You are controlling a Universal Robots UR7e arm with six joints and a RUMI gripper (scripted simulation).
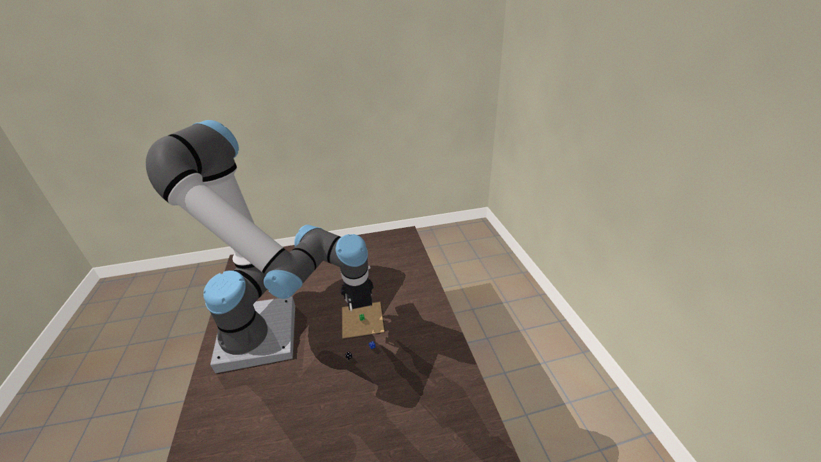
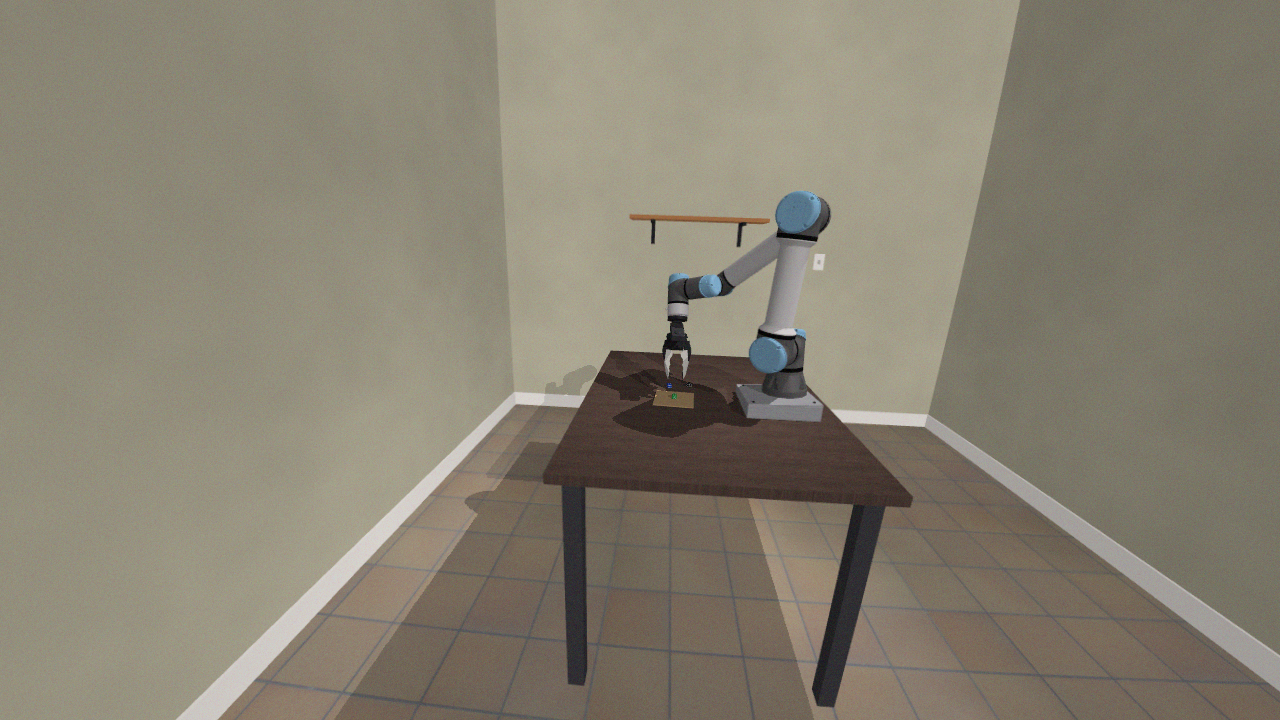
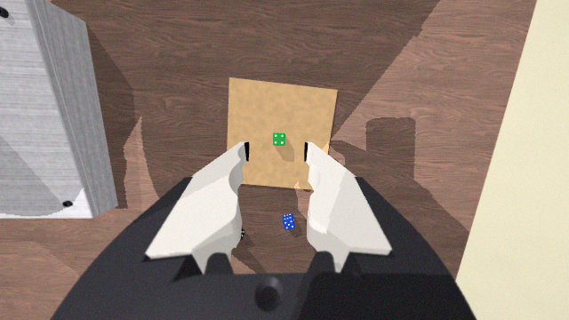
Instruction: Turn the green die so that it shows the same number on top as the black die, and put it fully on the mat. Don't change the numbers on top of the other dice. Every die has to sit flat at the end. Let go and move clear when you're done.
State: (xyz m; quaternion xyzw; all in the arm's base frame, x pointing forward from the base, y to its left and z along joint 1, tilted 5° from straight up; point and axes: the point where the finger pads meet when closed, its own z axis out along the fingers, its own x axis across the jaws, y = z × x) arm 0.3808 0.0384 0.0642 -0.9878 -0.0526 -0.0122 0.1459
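Counting dice gives three: one green, one blue, one black. The single green die [image 1: 361, 317] [image 2: 674, 395] [image 3: 279, 139] is seen fully on the one tan mat [image 1: 353, 329] [image 2: 662, 402] [image 3: 258, 107], flat, with four white pips on its top face, well in from every mat edge. The one blue die [image 1: 372, 344] [image 2: 669, 385] [image 3: 289, 221] is set off the mat, on the dark wooden table [image 1: 321, 402] [image 2: 716, 456] [image 3: 169, 53]. The one black die [image 1: 348, 355] [image 2: 689, 385] [image 3: 243, 234] is also placed on the table, off the mat, nearer the arm's base than the blue one; in the wrist view it is mostly hidden by a finger, and its top number cannot be read with certainty. One gripper [image 1: 360, 308] [image 2: 676, 379] [image 3: 276, 143] is counted, pointed downward and raised above the table, its two pale fingers spread apart with nothing pinched between them. Two black pads [image 3: 247, 151] are seen at the fingertips, facing each other, and neither is touched by a die. One robot arm [image 1: 226, 221] [image 2: 787, 286] is mounted on one grey base plate [image 1: 281, 321] [image 2: 783, 410] [image 3: 44, 111]. One wall shelf [image 2: 698, 218] with two brackets is seen behind, along with one white wall plate [image 2: 819, 262]. Two table legs are shown in the exterior view.
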